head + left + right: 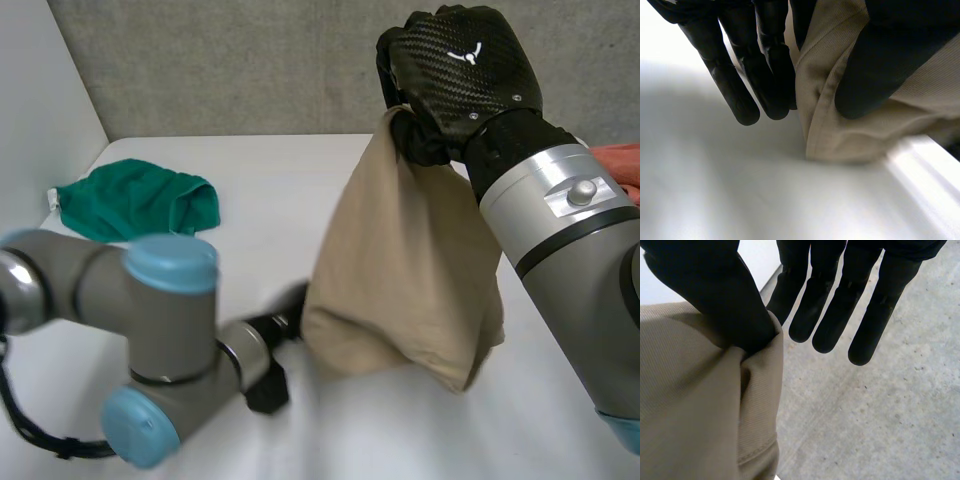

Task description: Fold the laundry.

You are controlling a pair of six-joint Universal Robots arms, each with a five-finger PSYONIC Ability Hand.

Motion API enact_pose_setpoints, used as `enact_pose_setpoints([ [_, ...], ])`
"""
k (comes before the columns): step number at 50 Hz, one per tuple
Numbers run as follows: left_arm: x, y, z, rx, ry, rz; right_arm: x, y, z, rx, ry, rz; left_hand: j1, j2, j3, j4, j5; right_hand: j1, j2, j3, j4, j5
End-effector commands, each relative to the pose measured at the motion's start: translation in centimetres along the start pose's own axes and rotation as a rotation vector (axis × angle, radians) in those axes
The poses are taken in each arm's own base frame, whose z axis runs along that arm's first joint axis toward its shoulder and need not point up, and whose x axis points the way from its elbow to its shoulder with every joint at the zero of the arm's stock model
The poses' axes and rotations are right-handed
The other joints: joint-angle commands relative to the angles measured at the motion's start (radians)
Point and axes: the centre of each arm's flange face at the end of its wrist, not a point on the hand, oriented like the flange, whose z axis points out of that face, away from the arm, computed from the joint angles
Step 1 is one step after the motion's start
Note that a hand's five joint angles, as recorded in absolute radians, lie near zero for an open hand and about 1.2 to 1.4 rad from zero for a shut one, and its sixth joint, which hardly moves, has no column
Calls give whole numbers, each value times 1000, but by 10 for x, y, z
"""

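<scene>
A beige cloth (400, 270) hangs bunched from my right hand (460, 70), which is raised above the table's middle and shut on the cloth's top. In the right wrist view the thumb (715, 290) pinches a fold of the beige cloth (700, 405) against a finger, while the other fingers stay straight. The cloth's lower end rests on the white table (280, 180). My left hand (285, 320) is low at the cloth's bottom left edge. There, the left thumb (880, 65) presses on the hemmed edge of the cloth (840, 125) and the fingers (740, 90) lie on its other side.
A crumpled green cloth (140, 205) lies at the table's back left, near the white side wall. An orange-red cloth (620, 165) peeks out behind my right forearm. A grey wall runs behind the table.
</scene>
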Motion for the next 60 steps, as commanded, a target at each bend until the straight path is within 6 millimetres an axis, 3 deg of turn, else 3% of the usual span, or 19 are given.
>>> enact_pose_setpoints([
  [1, -26, -105, -33, 385, -191, -8, 10, 10, 3, -36, 17, 5, 232, 212, 219, 209, 261, -731, -769, -773, -781, -737],
  [3, -24, -122, -41, 431, -179, 7, 12, 11, 3, -45, 21, 7, 232, 212, 219, 209, 261, -977, -1015, -1019, -1027, -983],
  [8, -2, -170, -67, 586, -97, 77, 22, 11, 3, -70, 45, 31, 232, 212, 219, 209, 261, -977, -1015, -1019, -1027, -983],
  [12, 31, -209, -88, 745, 0, 144, 32, 12, 4, -73, 77, 45, 232, 212, 219, 209, 261, -977, -1015, -1019, -1027, -983],
  [17, 71, -218, -91, 792, 104, 216, 50, 19, 6, -92, 132, 37, 232, 212, 219, 209, 261, -977, -1015, -1019, -1027, -983],
  [22, 110, -203, -80, 763, 208, 306, 76, 33, 7, -128, 216, 26, 232, 212, 219, 209, 261, -977, -1015, -1019, -1027, -983],
  [25, 127, -181, -62, 708, 262, 359, 97, 42, 7, -149, 279, 22, 232, 212, 219, 209, 261, -977, -1015, -1019, -1027, -983],
  [29, 142, -128, -34, 541, 352, 420, 126, 53, 6, -172, 362, 11, 232, 212, 219, 209, 261, -977, -1015, -1019, -1027, -983],
  [30, 146, -103, -25, 463, 392, 438, 137, 58, 6, -180, 390, 2, 186, 166, 173, 163, 215, -977, -1015, -1019, -1027, -983],
  [33, 150, -67, -15, 347, 460, 463, 152, 67, 6, -194, 425, -15, -221, -241, -234, -244, -192, -977, -1015, -1019, -1027, -983],
  [34, 151, -45, -12, 276, 497, 475, 160, 74, 8, -198, 439, -31, -571, -591, -585, -594, -542, -977, -1015, -1019, -1027, -983],
  [37, 154, -15, -12, 183, 560, 507, 171, 89, 10, -227, 446, -71, -989, -1009, -1003, -1013, -961, -977, -1015, -1019, -1027, -983],
  [39, 153, -10, -13, 173, 559, 522, 170, 95, 11, -245, 426, -91, -989, -1009, -1003, -1013, -961, -977, -1015, -1019, -1027, -983],
  [44, 135, -50, -29, 296, 418, 573, 161, 110, 14, -300, 286, -176, -989, -1009, -1003, -1013, -961, -977, -1015, -1019, -1027, -983],
  [47, 121, -74, -48, 368, 307, 592, 157, 106, 17, -290, 207, -223, -989, -1009, -1003, -1013, -961, -977, -1015, -1019, -1027, -983],
  [50, 112, -83, -65, 393, 236, 602, 149, 100, 20, -271, 125, -248, -989, -1009, -1003, -1013, -961, -977, -1015, -1019, -1027, -983],
  [53, 98, -81, -87, 386, 150, 621, 139, 96, 20, -269, 10, -266, -989, -1009, -1003, -1013, -961, -977, -1015, -1019, -1027, -983],
  [60, 63, -32, -114, 218, 40, 665, 114, 112, 6, -383, -246, -393, -989, -1009, -1003, -1013, -961, -977, -1015, -1019, -1027, -983],
])
